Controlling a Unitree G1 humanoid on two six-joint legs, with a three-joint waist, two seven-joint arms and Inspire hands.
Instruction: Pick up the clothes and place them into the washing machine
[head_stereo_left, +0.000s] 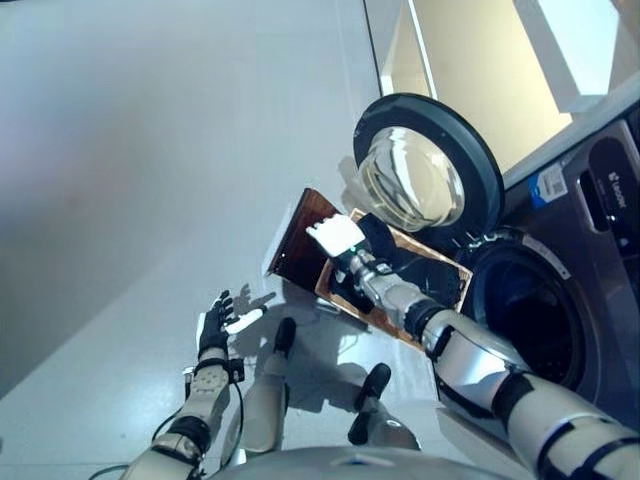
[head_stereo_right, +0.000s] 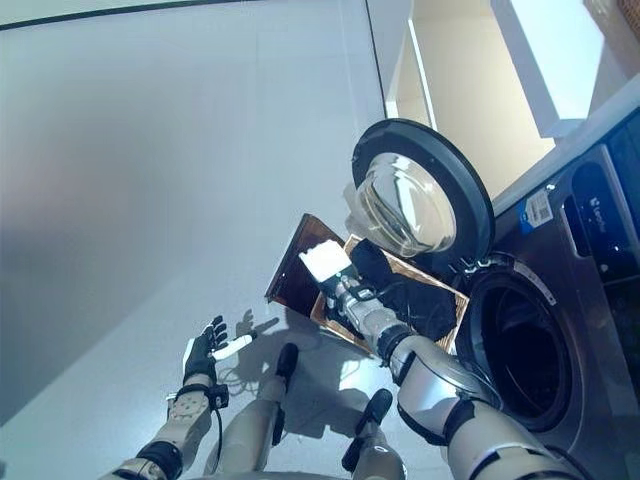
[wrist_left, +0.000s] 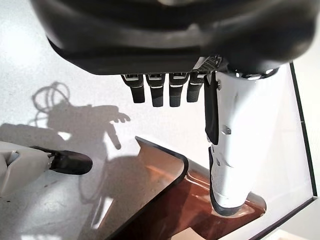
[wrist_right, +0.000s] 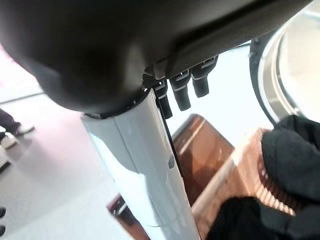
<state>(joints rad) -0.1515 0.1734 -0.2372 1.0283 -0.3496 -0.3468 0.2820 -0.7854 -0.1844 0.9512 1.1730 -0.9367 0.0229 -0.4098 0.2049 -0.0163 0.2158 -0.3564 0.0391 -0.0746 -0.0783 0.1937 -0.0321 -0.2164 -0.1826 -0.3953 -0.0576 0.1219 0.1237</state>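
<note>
Robot arms frame a laundry chore on a pale grey floor (head_stereo_left: 150, 150). At far left the left hand (head_stereo_left: 216, 325) hangs low above that floor, fingers spread and relaxed, holding nothing; it looks parked out of the way while the other arm works. Its own wrist view shows straight fingers and the edge of a brown flap beyond them.

Moving right, a brown basket (head_stereo_left: 395, 322) sits on the floor just in front of the machine, one flat panel (head_stereo_left: 300, 240) folded outward toward the open floor. Inside lie the dark clothes (head_stereo_right: 410, 293), a crumpled black heap that fills much of the basket; none of it has left the container yet. The right hand (head_stereo_left: 338, 236) reaches over the basket's near corner, white-covered thumb extended and fingers straight in its wrist view, spread apart and gripping nothing, with the black cloth just beside it. By the look of it, the hand is poised to go for the heap, so the task appears to be at its start.

Farther right, the washing machine (head_stereo_left: 590, 240) stands with its round glass door (head_stereo_left: 425, 175) swung fully open above the basket, presumably so the load can travel straight from basket to drum. The drum opening (head_stereo_left: 535, 315) gapes dark; what shows of it holds no laundry.
</note>
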